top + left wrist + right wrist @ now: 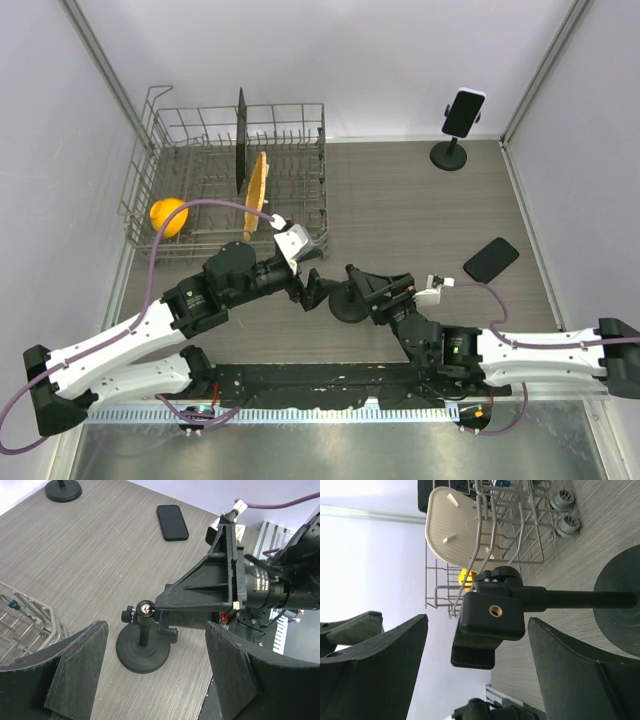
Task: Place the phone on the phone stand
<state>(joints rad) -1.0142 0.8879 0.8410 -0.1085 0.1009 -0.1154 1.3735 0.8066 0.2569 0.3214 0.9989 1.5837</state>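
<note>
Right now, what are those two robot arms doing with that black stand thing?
Both arms are gathered at the empty phone stand near the front of the table. The right pincer is open with its fingers on either side of the stand's clamp head, not squeezing it. The left pincer hovers open just beside it. The phone lies flat on the table to the right, and nobody is holding it. It is not on the stand yet.

White-shelled arms (110, 352), black joints, purple cables (152, 265); black fingers (80, 672), perhaps foam-padded.
</note>
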